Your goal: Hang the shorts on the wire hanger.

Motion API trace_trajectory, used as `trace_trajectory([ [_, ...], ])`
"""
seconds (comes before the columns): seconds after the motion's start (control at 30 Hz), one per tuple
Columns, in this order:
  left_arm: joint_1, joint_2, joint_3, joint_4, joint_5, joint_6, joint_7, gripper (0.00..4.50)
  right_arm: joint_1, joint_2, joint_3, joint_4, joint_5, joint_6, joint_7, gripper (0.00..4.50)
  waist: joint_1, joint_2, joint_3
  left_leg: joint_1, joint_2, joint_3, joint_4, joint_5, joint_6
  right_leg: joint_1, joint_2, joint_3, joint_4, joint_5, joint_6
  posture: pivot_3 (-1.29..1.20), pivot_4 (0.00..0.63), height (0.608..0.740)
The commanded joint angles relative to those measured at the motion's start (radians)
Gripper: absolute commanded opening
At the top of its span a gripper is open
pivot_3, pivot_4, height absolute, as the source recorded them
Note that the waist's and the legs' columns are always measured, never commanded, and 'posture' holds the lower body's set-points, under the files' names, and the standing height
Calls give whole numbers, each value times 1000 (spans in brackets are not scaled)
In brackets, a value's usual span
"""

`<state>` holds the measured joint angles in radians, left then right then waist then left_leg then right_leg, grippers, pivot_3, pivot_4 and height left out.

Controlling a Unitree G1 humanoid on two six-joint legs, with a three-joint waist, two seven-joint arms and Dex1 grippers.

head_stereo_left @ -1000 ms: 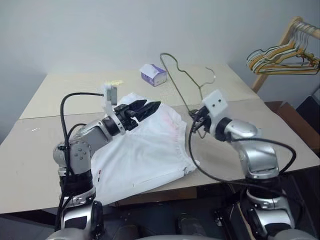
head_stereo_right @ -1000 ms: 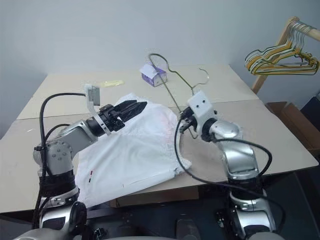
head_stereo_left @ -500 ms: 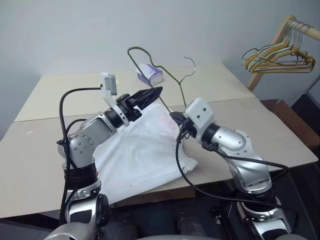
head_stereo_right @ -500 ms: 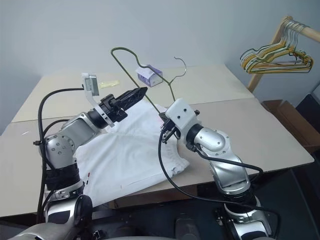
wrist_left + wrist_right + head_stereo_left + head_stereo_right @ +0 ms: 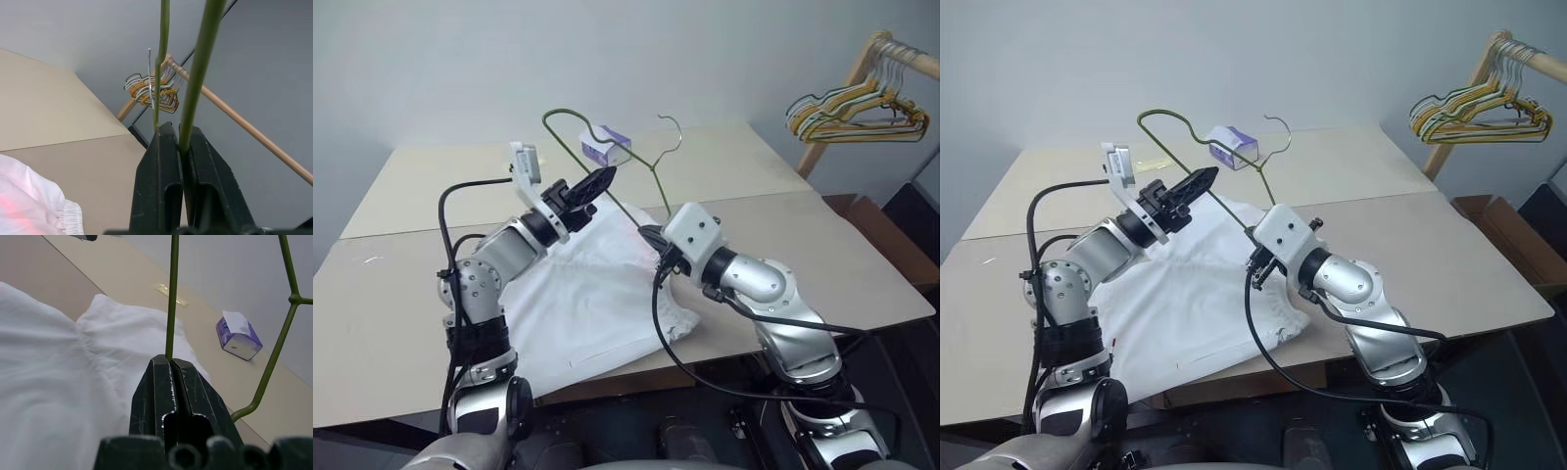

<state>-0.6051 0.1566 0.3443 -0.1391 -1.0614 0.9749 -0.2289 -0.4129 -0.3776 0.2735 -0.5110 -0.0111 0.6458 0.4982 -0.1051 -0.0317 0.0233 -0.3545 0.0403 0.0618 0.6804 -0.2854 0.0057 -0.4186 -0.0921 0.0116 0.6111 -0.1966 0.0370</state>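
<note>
Beige bench (image 5: 401,294) under flat white shorts (image 5: 597,294), wire hanger (image 5: 631,196) aloft above, pinched by both left tool (image 5: 600,179) and right tool (image 5: 649,235) (each clamped tight), threading not yet begun.

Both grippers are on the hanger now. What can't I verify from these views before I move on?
- Right gripper tips: head views, hidden behind its own wrist.
- Wire hanger lower bar: head views, right end hidden behind the right gripper.
- Shorts' near hem: hangs over the table edge.
- Left gripper: left wrist view, two wires at the fingertips, which one is pinched unclear.
</note>
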Motion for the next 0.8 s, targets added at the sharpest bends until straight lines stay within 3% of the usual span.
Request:
trace_trajectory([
  [0.03, -23, 7, -27, -1, 10, -24, 0, 34, -6, -11, 14, -17, -63, -93, -41, 0, -3, 0, 0, 0, 0, 0, 0, 0, 0, 0, 0, 0, 0, 0, 0, -118, 0, 740],
  [0.07, -21, 11, -34, -3, 18, -30, -1, 34, -4, -17, 20, -15, -76, -111, -43, 0, -6, 0, 0, 0, 0, 0, 0, 0, 0, 0, 0, 0, 0, 0, 0, -119, 0, 740],
  [0.17, -8, 26, -63, -17, 56, -66, -31, 0, -5, -6, 21, -7, -83, -130, -47, 728, -12, 0, 0, 0, 0, 0, 0, 0, 0, 0, 0, 0, 0, 0, 0, -119, 0, 740],
  [0.4, -13, 78, -68, 11, 100, -124, -112, 0, -9, -19, -39, -30, -42, -178, -4, 3154, -23, 0, 0, 0, 0, 0, 0, 0, 0, 0, 0, 0, 0, 0, 0, -120, 0, 740],
  [0.53, -31, 168, -59, 39, 94, -140, -244, 0, -21, -32, -183, -74, 176, -18, 102, 4471, -23, 0, 0, 0, -1, -1, 0, 0, 0, 0, 0, 0, 0, 0, 0, -117, 0, 740],
  [0.67, -40, 302, 0, 82, -9, -127, -525, 0, -67, -112, -372, -29, 496, 216, 267, 4471, -22, 0, 0, -1, -1, -1, 0, 0, 0, -1, 0, 0, 0, 0, 0, -106, 0, 740],
  [0.8, -44, 428, 11, 123, -31, -151, -805, 0, -140, -250, -453, 108, 757, 444, 442, 4471, -22, 1, 1, 0, 0, 0, -1, 0, 0, -1, 0, 0, 0, 0, 0, -97, 0, 740],
])
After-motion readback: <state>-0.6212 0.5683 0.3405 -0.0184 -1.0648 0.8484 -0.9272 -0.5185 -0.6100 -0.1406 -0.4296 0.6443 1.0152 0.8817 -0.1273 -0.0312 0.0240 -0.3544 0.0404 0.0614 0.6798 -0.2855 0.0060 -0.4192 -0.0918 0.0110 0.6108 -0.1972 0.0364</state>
